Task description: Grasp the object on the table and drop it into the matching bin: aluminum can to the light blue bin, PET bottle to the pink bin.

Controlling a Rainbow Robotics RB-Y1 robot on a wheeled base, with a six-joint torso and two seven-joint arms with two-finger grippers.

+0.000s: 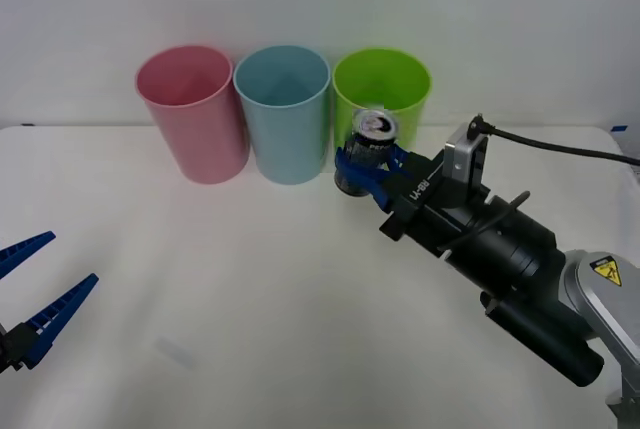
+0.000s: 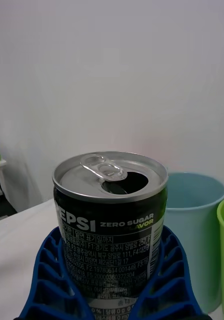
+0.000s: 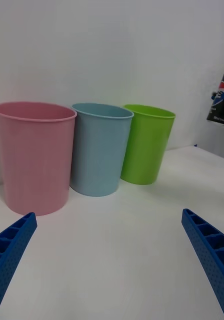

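Three bins at back of counter (image 1: 250, 299): pink (image 1: 192, 112), blue (image 1: 283, 112), green (image 1: 381, 99). R claw (image 1: 366, 169) clamped on can (image 1: 368, 146), upright, off counter, between blue & green. L claw (image 1: 35, 294) fingers apart, idle near left edge.

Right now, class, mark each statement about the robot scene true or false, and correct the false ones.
1. The right end effector holds the aluminum can. True.
2. The can's top is sealed. False: the top is open, tab raised.
3. The light blue bin stands between the pink bin and the green bin. True.
4. The left end effector grips a bottle. False: it is open and holds nothing.
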